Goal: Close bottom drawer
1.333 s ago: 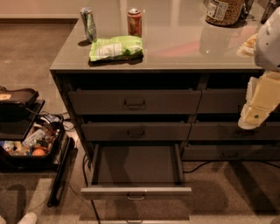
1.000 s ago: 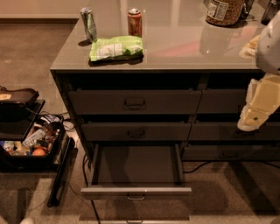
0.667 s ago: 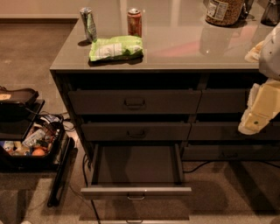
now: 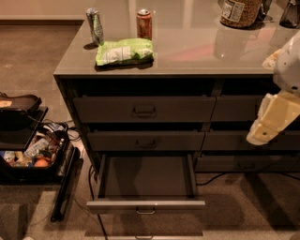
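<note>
**Bottom drawer open, end effector off to the right**

Camera view: the bottom drawer point(image 4: 147, 177) is pulled well out from the lowest tier of the left stack. Its low front, with a small loop handle, is nearest the camera, and the two drawers point(image 4: 144, 110) above it sit pushed in. The cream end effector point(image 4: 271, 119) hangs at the right edge, in front of the right stack at upper-drawer height and well apart from the open drawer. It is open. On the counter point(image 4: 201, 51) are a green bag point(image 4: 124, 50), a red can point(image 4: 144, 24), a silver can point(image 4: 95, 26) and a jar point(image 4: 240, 10).
</note>
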Available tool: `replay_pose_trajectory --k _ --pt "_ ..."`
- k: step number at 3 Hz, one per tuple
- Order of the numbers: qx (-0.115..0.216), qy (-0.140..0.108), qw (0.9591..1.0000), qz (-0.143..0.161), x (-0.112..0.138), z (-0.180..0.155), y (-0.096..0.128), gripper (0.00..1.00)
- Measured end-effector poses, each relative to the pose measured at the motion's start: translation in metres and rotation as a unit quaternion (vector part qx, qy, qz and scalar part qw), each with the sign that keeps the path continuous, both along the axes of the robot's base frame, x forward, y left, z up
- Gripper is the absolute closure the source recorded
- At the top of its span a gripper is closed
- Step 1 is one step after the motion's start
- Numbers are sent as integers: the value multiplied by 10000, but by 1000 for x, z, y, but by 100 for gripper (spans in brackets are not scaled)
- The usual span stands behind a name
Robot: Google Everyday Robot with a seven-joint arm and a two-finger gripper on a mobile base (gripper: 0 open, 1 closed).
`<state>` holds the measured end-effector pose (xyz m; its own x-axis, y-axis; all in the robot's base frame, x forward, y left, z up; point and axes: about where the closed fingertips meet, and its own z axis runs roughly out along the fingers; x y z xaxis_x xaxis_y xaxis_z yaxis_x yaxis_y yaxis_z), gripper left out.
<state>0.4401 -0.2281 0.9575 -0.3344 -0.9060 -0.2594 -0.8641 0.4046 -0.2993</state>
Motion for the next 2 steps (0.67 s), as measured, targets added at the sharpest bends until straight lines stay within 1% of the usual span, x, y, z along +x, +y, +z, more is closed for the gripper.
replay_pose_trajectory --k 1,2 --pt "469 -164 9982 -343 8 -39 3 0" --pt "848 -253 9956 -313 16 -70 19 0"
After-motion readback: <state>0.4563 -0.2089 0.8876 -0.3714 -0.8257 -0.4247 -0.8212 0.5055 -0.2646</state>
